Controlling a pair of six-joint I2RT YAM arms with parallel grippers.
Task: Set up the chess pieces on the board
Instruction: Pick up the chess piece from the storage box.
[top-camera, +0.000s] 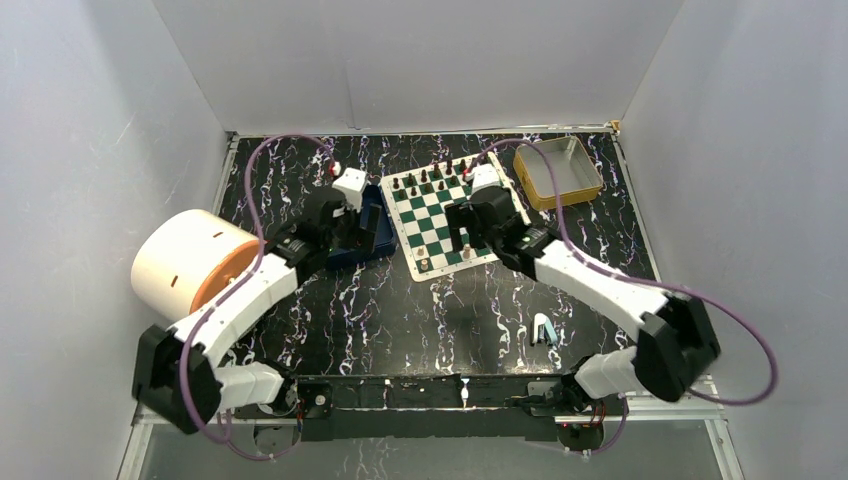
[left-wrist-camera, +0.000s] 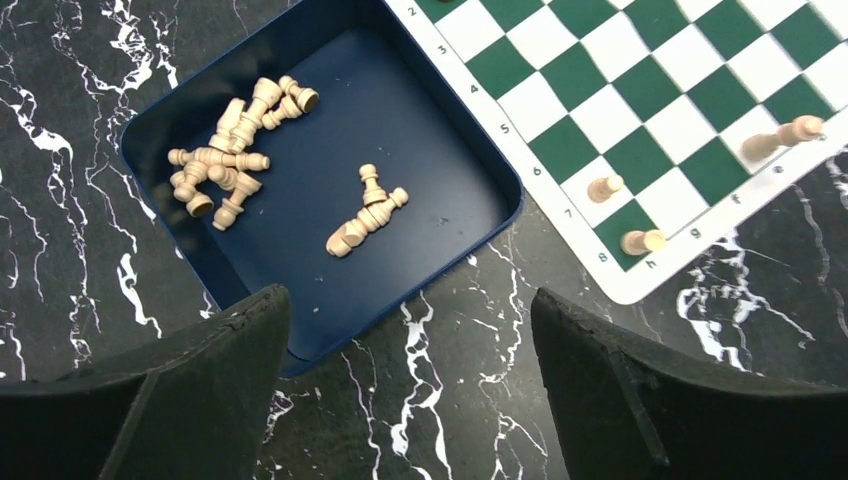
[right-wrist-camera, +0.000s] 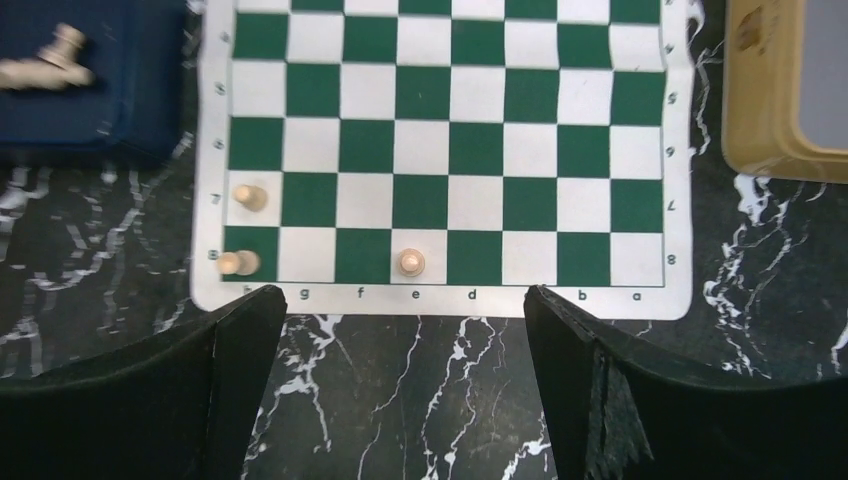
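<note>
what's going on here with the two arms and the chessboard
It's a chess setup in progress. Three cream pieces stand on the board's near rows; dark pieces line its far side. The other cream pieces lie in a blue tray beside it. The left hand hangs open over the tray's near corner, the right hand open over the board's near edge. Neither holds anything.

board (right-wrist-camera: 500, 296) border | near edge: g f e d b a | sides: 6 7 8
</note>
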